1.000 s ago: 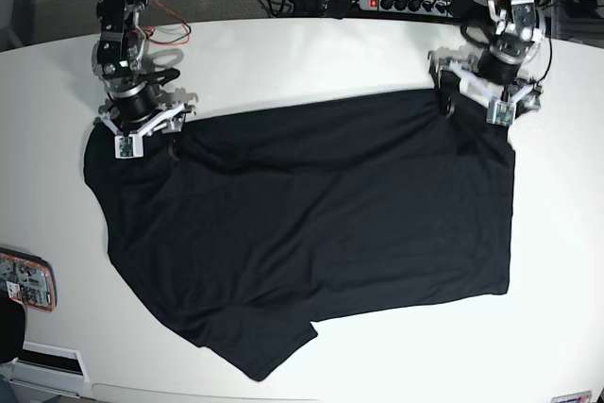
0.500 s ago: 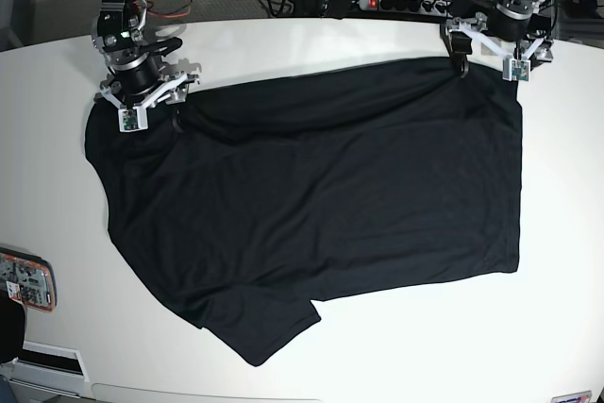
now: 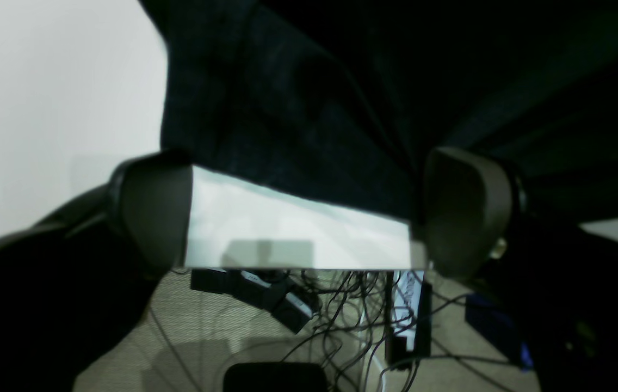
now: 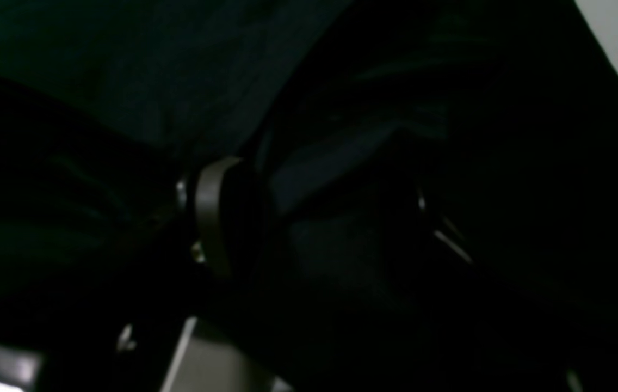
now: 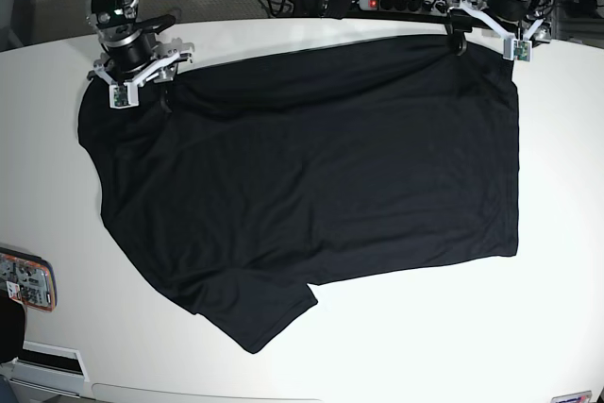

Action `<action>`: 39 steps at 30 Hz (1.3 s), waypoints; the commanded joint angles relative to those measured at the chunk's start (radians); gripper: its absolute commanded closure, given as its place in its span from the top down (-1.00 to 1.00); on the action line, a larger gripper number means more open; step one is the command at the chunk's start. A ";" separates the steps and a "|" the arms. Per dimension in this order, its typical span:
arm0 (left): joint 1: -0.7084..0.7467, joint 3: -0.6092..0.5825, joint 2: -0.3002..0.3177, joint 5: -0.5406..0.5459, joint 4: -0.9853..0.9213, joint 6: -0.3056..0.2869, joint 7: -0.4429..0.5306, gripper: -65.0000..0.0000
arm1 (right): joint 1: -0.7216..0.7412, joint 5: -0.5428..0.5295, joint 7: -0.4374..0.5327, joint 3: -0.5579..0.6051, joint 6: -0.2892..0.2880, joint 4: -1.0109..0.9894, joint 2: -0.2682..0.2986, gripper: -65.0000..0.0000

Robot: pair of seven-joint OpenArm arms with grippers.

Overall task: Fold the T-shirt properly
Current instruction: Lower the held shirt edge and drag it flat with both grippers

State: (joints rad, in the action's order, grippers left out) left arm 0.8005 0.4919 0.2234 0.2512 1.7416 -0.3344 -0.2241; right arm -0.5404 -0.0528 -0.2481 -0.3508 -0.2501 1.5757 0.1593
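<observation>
Black T-shirt (image 5: 311, 176) lies spread on white table (image 5: 566, 186), far edge held up by both grippers. Left gripper (image 3: 303, 218) at far hem edge, jaws spread, holding it. Right gripper (image 5: 140, 82) over shoulder corner, jaw state unclear.

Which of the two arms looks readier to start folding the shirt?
The right, probably. Its claw sits over the T-shirt, cloth between its fingers. The left claw gapes at the table's far edge, only the hem between its fingers.
</observation>
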 commanded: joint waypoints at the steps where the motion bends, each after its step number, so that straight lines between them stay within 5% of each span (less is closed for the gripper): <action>1: 0.013 0.008 0.006 -0.010 0.008 0.013 -0.010 0.99 | -0.031 0.034 -0.075 -0.003 0.011 -0.005 0.009 0.04; 39: 0.017 0.008 0.057 -0.010 0.010 0.013 -0.008 0.99 | -0.206 0.032 -0.078 -0.006 0.015 0.214 -0.017 0.04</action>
State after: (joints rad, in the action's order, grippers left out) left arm 0.8043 0.4904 0.2718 0.2504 1.7409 -0.3332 -0.2325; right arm -0.7357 -0.0181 -0.3424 -0.3527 -0.2356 1.7725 0.1356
